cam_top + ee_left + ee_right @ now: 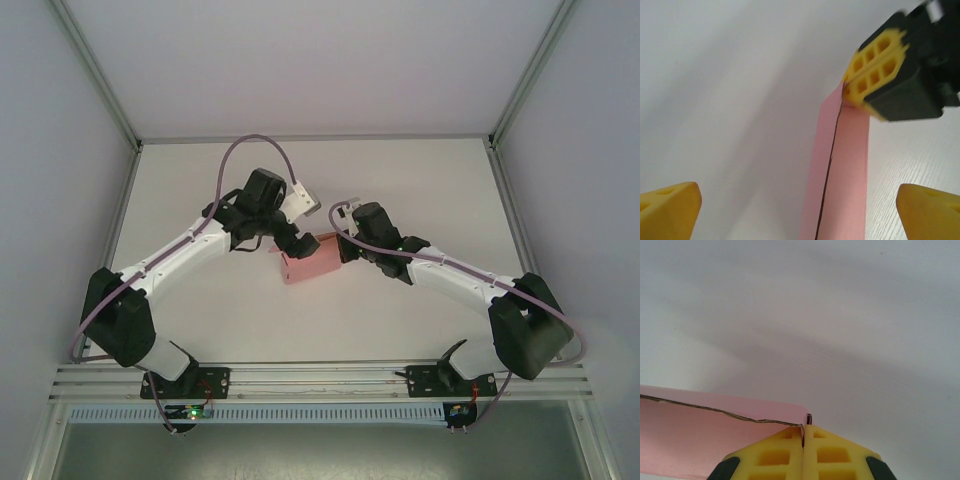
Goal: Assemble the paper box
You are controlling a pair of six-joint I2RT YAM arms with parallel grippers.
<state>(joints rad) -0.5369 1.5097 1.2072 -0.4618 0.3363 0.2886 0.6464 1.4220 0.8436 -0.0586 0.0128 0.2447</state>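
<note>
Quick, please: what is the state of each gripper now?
Left gripper: open, holding nothing.
Right gripper: closed on the thin pink card paper box.

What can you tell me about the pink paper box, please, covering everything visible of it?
The paper box is plain pink thin card, matte and unprinted, folded up into a box shape. A dark line runs along it where two layers meet. It is over the middle of the white table, between the two grippers. The right gripper is shut on one corner. The left gripper stands open astride it, fingers clear of the card.
</note>
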